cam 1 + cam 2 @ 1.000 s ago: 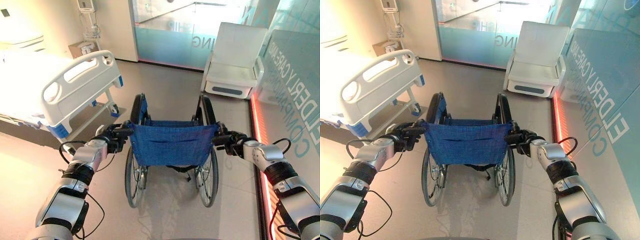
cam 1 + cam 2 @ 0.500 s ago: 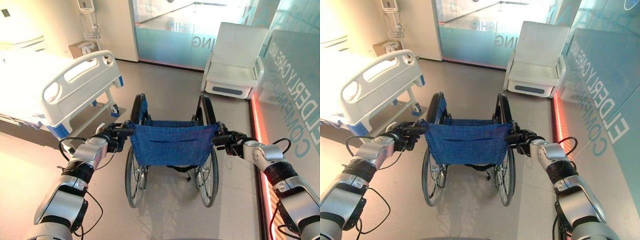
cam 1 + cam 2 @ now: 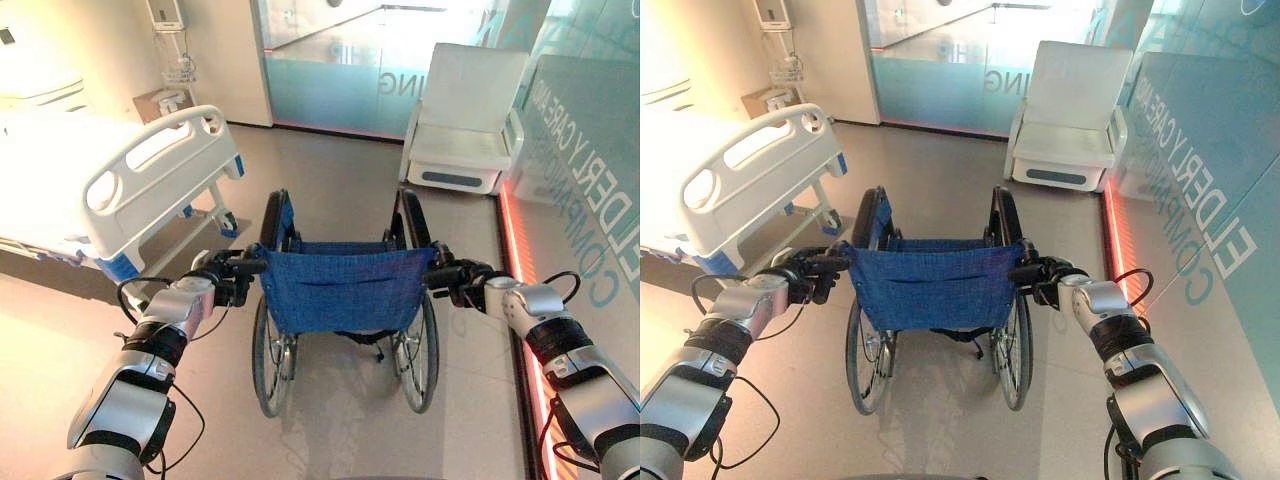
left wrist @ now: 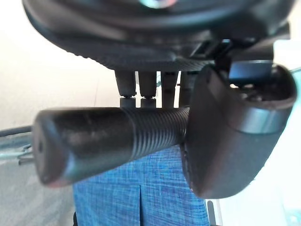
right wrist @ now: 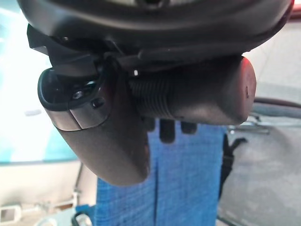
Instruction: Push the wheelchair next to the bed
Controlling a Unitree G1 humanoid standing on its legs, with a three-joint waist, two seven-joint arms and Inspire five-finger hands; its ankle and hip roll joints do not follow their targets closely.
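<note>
Wheelchair (image 3: 343, 290): stands on the floor between both hands, its blue back toward the robot.
Left hand (image 3: 222, 278): curled round the left push handle (image 4: 94, 141).
Right hand (image 3: 462, 283): curled round the right push handle (image 5: 197, 99).
Bed (image 3: 110, 180): ahead to the left, apart from the wheelchair.

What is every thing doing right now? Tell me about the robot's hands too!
Left hand: shut on the wheelchair's left handle.
Right hand: shut on the right handle.
Wheelchair: unfolded, upright, seat empty, not yet beside the bed.
Bed: empty, ahead on the left.
Armchair: empty, by the glass wall.
</note>
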